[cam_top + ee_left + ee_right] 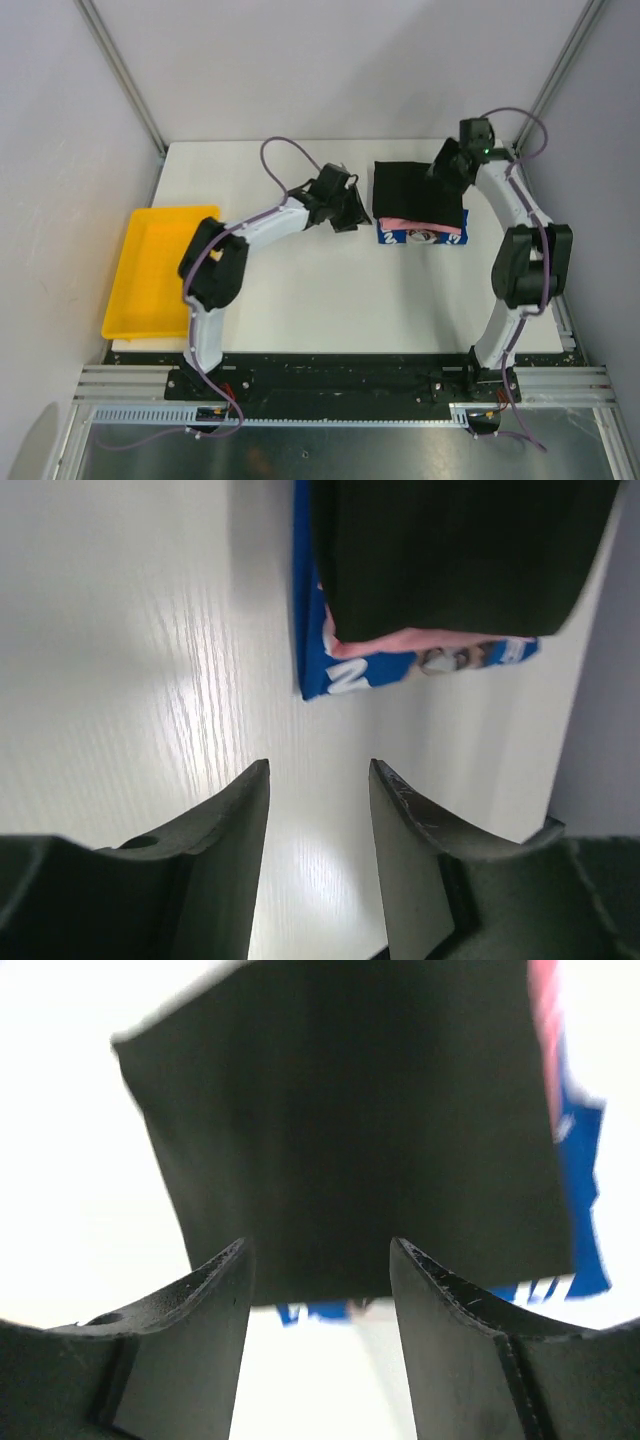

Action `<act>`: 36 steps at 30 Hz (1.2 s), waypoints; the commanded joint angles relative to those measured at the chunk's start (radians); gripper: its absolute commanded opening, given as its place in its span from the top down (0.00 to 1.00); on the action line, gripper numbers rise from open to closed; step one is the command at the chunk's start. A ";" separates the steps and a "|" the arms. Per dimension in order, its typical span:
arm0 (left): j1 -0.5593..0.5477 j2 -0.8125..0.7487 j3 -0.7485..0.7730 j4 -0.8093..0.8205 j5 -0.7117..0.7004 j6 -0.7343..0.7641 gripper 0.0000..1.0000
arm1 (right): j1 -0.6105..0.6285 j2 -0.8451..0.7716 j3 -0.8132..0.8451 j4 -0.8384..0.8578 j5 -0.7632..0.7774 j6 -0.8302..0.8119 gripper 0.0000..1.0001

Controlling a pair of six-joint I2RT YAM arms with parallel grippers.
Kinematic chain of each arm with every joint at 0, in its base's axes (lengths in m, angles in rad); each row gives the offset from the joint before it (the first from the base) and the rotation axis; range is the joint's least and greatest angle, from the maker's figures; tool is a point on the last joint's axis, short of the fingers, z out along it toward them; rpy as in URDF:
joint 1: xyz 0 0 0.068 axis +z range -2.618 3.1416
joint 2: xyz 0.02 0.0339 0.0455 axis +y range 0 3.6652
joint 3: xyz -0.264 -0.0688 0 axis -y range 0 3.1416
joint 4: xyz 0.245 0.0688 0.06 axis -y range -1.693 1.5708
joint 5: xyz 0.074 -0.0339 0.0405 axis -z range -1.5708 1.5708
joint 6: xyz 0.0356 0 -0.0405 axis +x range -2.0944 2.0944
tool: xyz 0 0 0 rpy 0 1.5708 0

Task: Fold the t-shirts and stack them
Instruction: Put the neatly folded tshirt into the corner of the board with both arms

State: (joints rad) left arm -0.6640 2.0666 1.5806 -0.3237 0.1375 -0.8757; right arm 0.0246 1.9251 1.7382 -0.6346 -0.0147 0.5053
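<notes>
Three folded t-shirts lie in one stack at the back right of the table. The black t-shirt (415, 190) is on top, the pink t-shirt (425, 226) shows as a thin edge under it, and the blue-and-white t-shirt (420, 237) is at the bottom. The stack also shows in the left wrist view (450, 550) and the right wrist view (350, 1130). My left gripper (352, 213) is open and empty just left of the stack. My right gripper (447, 170) is open and empty above the stack's far right corner. The black shirt's print is hidden.
A yellow plastic tray (155, 270) stands at the table's left edge. The white table (320, 300) is bounded by grey walls and metal frame posts at the back corners.
</notes>
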 commanded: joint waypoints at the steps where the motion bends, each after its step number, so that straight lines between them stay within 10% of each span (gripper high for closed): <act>1: 0.046 -0.220 -0.098 0.023 -0.002 0.064 0.51 | 0.092 -0.204 -0.271 0.085 0.013 0.104 0.40; 15: 0.153 -0.555 -0.414 0.023 0.083 0.110 0.51 | 0.371 -0.254 -0.640 0.306 0.216 0.455 0.46; 36: 0.297 -0.695 -0.548 0.023 0.152 0.145 0.51 | 0.254 -0.019 -0.597 0.609 0.239 0.519 0.50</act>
State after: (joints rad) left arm -0.3874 1.4284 1.0451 -0.3168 0.2665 -0.7658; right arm 0.3511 1.8633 1.0981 -0.1078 0.1749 1.0172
